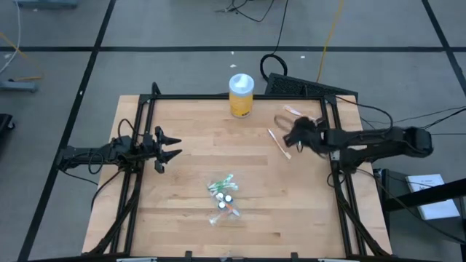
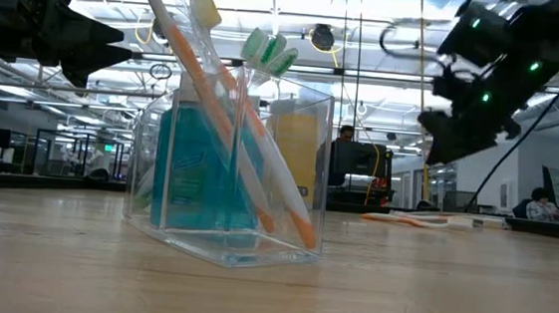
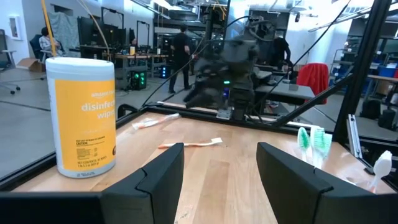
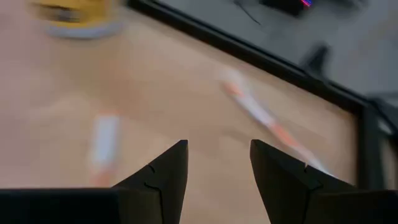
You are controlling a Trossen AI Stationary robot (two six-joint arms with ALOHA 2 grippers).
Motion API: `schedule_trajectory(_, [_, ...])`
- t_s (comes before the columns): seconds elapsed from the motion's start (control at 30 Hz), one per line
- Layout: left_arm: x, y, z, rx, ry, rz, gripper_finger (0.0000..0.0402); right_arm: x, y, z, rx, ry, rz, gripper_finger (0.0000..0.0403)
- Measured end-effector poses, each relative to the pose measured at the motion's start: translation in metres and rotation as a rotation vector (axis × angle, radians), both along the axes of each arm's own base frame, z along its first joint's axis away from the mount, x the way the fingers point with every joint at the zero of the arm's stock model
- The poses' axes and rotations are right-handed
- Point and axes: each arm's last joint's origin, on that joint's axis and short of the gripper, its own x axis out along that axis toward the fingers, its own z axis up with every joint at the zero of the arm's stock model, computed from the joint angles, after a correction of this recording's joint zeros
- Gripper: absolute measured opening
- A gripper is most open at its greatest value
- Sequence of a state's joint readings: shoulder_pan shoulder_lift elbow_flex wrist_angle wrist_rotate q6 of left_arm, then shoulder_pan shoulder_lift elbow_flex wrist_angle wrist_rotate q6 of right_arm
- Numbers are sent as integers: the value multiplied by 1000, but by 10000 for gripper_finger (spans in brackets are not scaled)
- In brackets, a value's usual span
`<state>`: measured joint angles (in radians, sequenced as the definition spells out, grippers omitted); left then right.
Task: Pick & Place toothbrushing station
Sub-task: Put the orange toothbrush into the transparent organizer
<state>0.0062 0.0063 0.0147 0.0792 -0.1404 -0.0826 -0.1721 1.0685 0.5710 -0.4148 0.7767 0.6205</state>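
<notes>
Standing upright near the front middle of the wooden table [image 1: 189, 145], the toothbrushing station [image 2: 228, 173] is a clear container holding several toothbrushes [image 2: 253, 49] that lean out past its rim, with a blue item inside. Neither claw touches it. The left gripper [image 1: 169, 148] hovers by the table's left edge, fingers spread and holding nothing. The right gripper [image 1: 293, 135] hangs above the back right area, fingers likewise parted and empty, over loose toothbrushes [image 1: 279, 143] lying flat. A yellow wipes canister [image 1: 241, 94] with a white lid stands at the back edge.
</notes>
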Motion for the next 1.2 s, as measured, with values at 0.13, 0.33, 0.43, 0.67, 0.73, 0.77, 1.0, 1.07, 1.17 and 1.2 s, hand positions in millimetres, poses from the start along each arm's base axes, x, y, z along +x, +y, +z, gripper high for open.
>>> schedule_trajectory(0.13, [0, 0, 0, 0, 0, 0, 209, -15, -41, -12, 99, -2, -153, 169])
schedule_trajectory(0.33, [0, 0, 0, 0, 0, 0, 209, -40, -94, -31, 152, -60, -264, 169])
schedule_trajectory(0.43, [0, 0, 0, 0, 0, -1, 209, -49, -111, -36, 179, -94, -290, 169])
schedule_trajectory(0.67, [0, 0, 0, 0, 0, 0, 209, -50, -124, -42, 191, -53, -290, 169])
schedule_trajectory(0.73, [0, 0, 0, 0, 0, 0, 209, -49, -122, -44, 206, -26, -274, 169])
schedule_trajectory(0.77, [0, 0, 0, 0, 0, 0, 209, -49, -121, -46, 215, -21, -268, 169])
schedule_trajectory(1.0, [0, 0, 0, 0, 0, 0, 209, -43, -114, -51, 319, -38, -154, 169])
schedule_trajectory(1.07, [0, 0, 0, 0, 0, 0, 209, -42, -114, -51, 338, -51, -121, 169])
schedule_trajectory(1.17, [0, 0, 0, 0, 0, 0, 209, -41, -117, -48, 284, -55, -143, 169])
schedule_trajectory(1.2, [0, 0, 0, 0, 0, -1, 209, -40, -117, -48, 300, -81, -134, 169])
